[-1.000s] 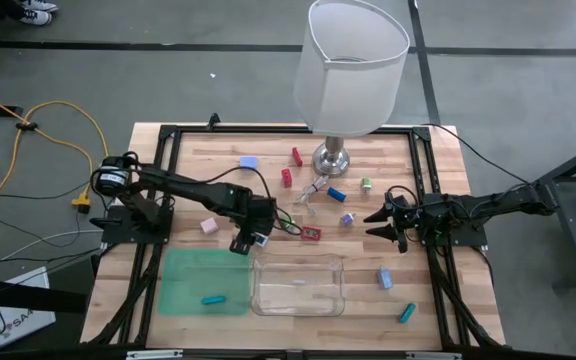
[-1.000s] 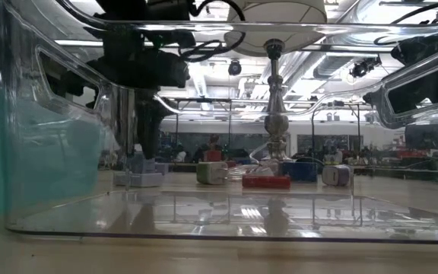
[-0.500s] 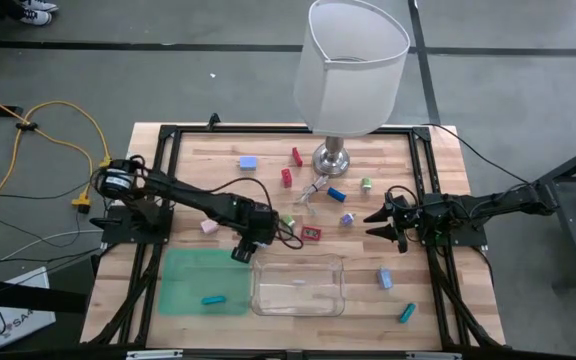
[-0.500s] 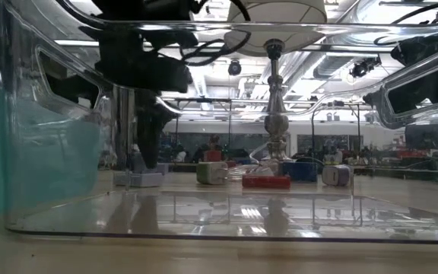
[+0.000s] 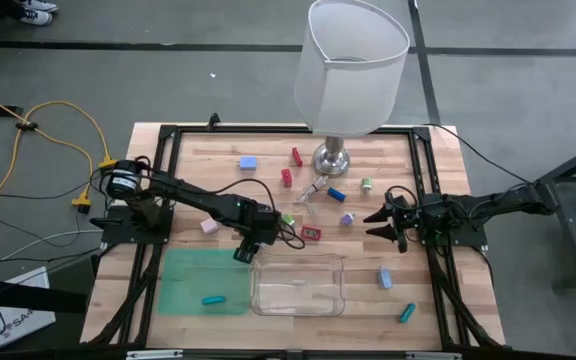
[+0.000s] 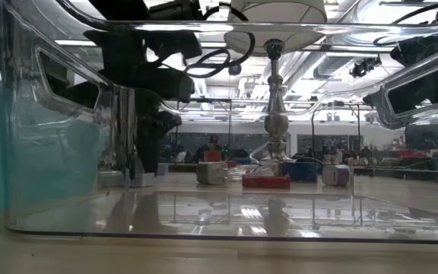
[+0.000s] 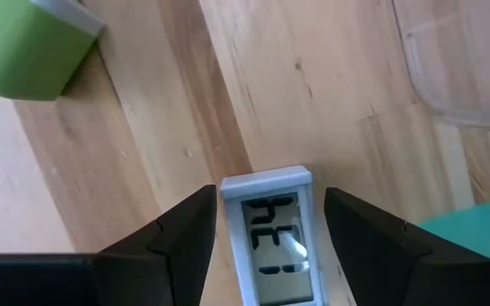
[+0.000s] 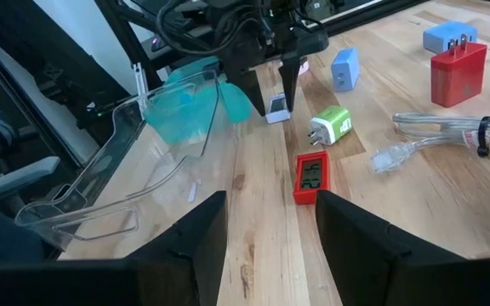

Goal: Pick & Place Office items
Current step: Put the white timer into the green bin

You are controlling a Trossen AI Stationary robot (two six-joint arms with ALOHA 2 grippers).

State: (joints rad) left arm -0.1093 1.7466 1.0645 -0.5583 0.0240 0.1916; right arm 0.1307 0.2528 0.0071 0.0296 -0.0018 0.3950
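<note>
High view: the left gripper (image 5: 247, 250) hangs near the table's centre, just at the 10 o'clock corner of the clear plastic tray (image 5: 298, 285) and at the 2 o'clock corner of the flat green mat (image 5: 204, 283). Its wrist camera shows the two dark fingers (image 7: 177, 229) open on either side of a small white-framed digital display block (image 7: 272, 231), screen up, with bare wooden table (image 5: 188, 180) beneath it. The block is resting on the wood. A lime-green plug adapter (image 7: 25, 42) lies close by, at about 1 o'clock of the gripper.

At 3 o'clock the right gripper (image 5: 371, 223) waits, fingers spread and empty. Between the arms lie a red-framed display block (image 5: 311, 233), a purple-and-white adapter (image 5: 347, 218) and a blue stick (image 5: 336, 194); a teal stick (image 5: 213, 298) already sits on the mat.

There is no grip yet; the open fingers straddle the block's long edges near one end only. Once it is gripped there, a quick swing toward mat or tray could let it pivot or slip out. The tray's wall stands just beside the fingers, so a low pass risks clipping the rim and shoving the tray.
</note>
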